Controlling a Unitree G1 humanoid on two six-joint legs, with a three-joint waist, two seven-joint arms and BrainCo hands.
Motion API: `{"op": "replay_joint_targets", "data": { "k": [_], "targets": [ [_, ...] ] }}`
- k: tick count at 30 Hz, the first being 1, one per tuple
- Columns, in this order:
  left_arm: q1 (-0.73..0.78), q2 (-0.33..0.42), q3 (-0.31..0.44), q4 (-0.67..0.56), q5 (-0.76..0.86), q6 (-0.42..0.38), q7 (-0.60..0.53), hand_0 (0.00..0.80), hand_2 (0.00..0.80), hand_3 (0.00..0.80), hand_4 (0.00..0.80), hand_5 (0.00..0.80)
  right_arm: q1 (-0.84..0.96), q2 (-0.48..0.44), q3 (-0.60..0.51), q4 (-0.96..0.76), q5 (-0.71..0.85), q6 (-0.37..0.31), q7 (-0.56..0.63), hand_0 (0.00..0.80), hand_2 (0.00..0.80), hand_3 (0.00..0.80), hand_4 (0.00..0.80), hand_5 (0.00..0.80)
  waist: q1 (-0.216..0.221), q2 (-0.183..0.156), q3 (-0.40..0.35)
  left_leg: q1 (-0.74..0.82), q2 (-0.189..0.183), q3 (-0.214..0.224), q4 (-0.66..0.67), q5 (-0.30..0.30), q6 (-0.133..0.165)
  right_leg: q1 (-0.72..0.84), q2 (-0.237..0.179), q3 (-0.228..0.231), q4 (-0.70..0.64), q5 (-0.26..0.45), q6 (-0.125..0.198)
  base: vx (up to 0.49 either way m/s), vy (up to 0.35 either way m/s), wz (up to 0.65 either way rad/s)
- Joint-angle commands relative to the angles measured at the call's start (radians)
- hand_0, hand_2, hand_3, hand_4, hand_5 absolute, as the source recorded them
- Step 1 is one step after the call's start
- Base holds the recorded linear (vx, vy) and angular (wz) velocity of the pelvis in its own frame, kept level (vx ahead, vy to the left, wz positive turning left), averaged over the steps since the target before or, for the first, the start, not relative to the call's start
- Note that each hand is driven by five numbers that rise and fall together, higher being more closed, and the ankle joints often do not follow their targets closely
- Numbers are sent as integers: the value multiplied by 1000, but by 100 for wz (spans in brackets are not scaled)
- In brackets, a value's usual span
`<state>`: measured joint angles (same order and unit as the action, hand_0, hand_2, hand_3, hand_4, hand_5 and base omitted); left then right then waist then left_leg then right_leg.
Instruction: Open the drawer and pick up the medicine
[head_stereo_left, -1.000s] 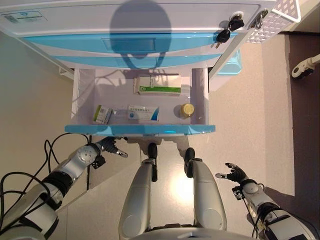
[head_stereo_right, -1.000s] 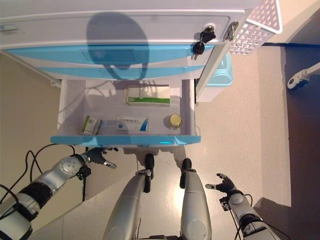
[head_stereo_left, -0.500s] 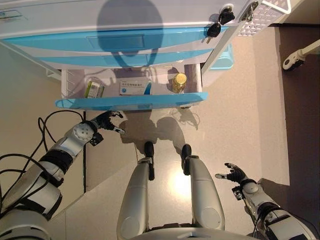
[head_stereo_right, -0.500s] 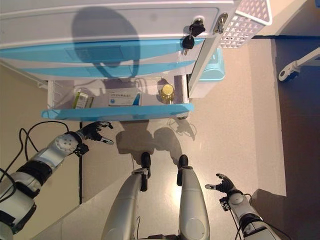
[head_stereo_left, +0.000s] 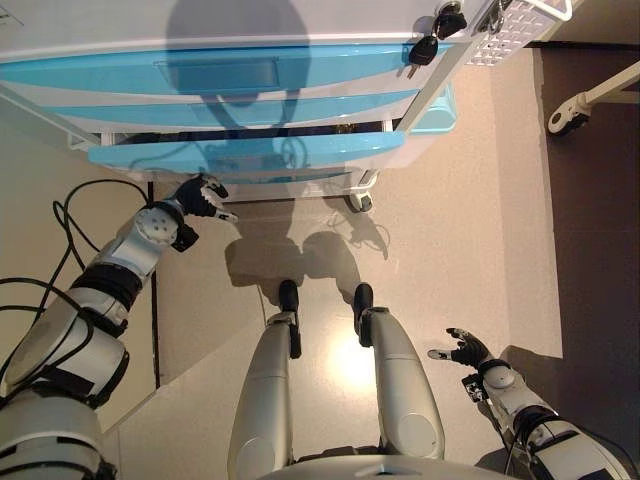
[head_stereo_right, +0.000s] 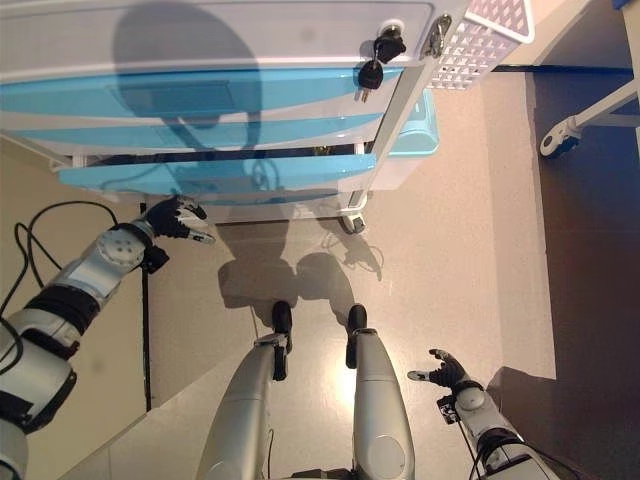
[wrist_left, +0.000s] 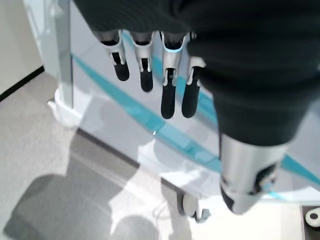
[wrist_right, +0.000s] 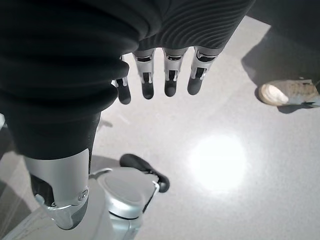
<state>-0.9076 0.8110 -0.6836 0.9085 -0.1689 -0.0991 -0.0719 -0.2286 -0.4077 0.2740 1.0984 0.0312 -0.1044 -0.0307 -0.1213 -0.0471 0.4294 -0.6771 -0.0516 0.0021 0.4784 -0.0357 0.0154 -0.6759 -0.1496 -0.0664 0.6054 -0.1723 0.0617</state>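
Beige floor (head_stereo_left: 470, 200) fills the lower frame beneath a white cabinet (head_stereo_left: 120, 25) with blue drawer fronts along the top edge. A middle blue drawer (head_stereo_left: 245, 155) stands almost shut, showing only a dark slit above its front, so the medicine is not visible in any view; presumably it lies inside. Keys (head_stereo_left: 425, 45) hang from a lock at the cabinet's upper right corner, beside a white perforated basket (head_stereo_left: 515, 30).

At left of the frame, the robot's left hand (head_stereo_left: 200, 195) hovers just below the drawer's left end, fingers (wrist_left: 167, 95) straight and relaxed, holding nothing. At lower right, well apart from the cabinet, the right hand (head_stereo_left: 462, 350) hangs empty near the floor with fingers (wrist_right: 147, 85) loosely spread. A person's white shoe (wrist_right: 287, 92) shows in the right wrist view.

Judging by the smooth plastic front, the drawer should slide lightly but offers little grip; hooking fingers over or under its front lip looks the safest hold. What form the medicine takes cannot be told from here.
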Motion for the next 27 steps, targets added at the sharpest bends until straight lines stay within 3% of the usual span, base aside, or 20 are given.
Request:
{"op": "replay_joint_targets", "data": {
  "k": [1,8,9,11,12,14,15,16,17,19,20,21,22,23,27],
  "targets": [
    [-98,60,88,24,13,-51,73,0,0,0,0,0,81,-45,30,2,13,-11,-5,0,0,0,0,0,-12,24,-63,39,-24,5,3,-85,15,4,-1,25,-89,114,38,0,0,0],
    [-136,100,173,-32,9,-79,232,0,0,0,0,0,90,-21,30,2,17,-25,-21,0,0,0,0,0,-10,20,-68,33,-21,1,1,-84,12,-1,-1,19,-89,114,40,-11,-2,0],
    [-138,97,187,-45,9,-82,255,0,0,0,0,0,89,-19,32,4,15,-26,-25,0,0,0,0,0,-11,18,-67,20,-22,5,-11,-52,16,-10,-5,14,-105,144,34,0,0,0],
    [-130,94,198,-64,8,-83,273,0,0,0,0,0,92,-16,32,7,14,-25,-29,0,0,0,0,0,-9,18,-67,34,-21,-2,-3,-83,12,1,-3,17,-92,114,40,0,0,0],
    [-116,95,210,-77,9,-88,282,0,0,0,0,0,92,-15,32,5,13,-24,-34,0,0,0,0,0,-9,15,-66,23,-22,2,-13,-51,15,-7,-6,12,-107,143,34,-72,-18,3],
    [-109,93,211,-63,24,-85,285,0,0,0,0,0,94,-13,36,10,9,-25,-36,0,0,0,0,0,-7,14,-67,38,-22,-3,-7,-81,11,4,-3,16,-93,114,40,0,0,0],
    [-111,91,204,-62,40,-81,284,0,0,0,0,0,90,-12,36,7,9,-27,-37,0,0,0,0,0,-9,12,-66,24,-23,4,-16,-50,15,-5,-6,12,-107,144,33,95,-7,1],
    [-109,90,204,-61,39,-81,284,0,0,0,0,0,92,-13,37,7,9,-26,-37,0,0,0,0,0,-7,13,-67,37,-22,-1,-6,-81,11,5,-3,17,-93,115,40,-73,4,1],
    [-107,92,205,-67,47,-82,290,0,0,0,0,0,93,-11,36,-2,9,-28,-37,0,0,0,0,0,-7,11,-66,24,-23,5,-16,-50,15,-4,-5,12,-107,143,33,85,-9,0],
    [-101,89,206,-70,49,-82,293,0,0,0,0,0,96,-10,38,-1,9,-29,-39,0,0,0,0,0,-6,11,-66,38,-23,-1,-8,-81,10,6,-3,16,-94,115,40,0,0,0],
    [-93,87,211,-73,54,-82,296,0,0,0,0,0,94,-8,35,-4,10,-31,-42,0,0,0,0,0,-8,9,-65,25,-22,3,-14,-51,14,-2,-6,11,-108,143,33,0,0,0],
    [-91,86,211,-73,53,-81,296,0,0,0,0,0,95,-9,36,-3,10,-31,-42,0,0,0,0,0,-6,10,-65,38,-22,-2,-5,-82,10,7,-4,15,-94,114,40,-70,-7,0],
    [-85,86,213,-73,53,-81,294,0,0,0,0,0,94,-9,35,-8,10,-31,-44,0,0,0,0,0,-7,9,-64,26,-22,3,-15,-51,14,-2,-7,11,-108,143,33,91,-15,-1],
    [-76,87,216,-73,56,-80,291,0,0,0,0,0,97,-9,35,-9,11,-32,-44,0,0,0,0,0,-4,10,-64,40,-21,-2,-6,-82,10,11,-5,13,-95,114,39,0,0,0],
    [-44,88,226,-81,63,-77,282,0,0,0,0,0,98,-7,33,-4,12,-30,-45,0,0,0,0,0,-3,10,-61,34,-21,3,-18,-50,15,6,-7,8,-109,143,31,-32,-15,0]
  ]
}}
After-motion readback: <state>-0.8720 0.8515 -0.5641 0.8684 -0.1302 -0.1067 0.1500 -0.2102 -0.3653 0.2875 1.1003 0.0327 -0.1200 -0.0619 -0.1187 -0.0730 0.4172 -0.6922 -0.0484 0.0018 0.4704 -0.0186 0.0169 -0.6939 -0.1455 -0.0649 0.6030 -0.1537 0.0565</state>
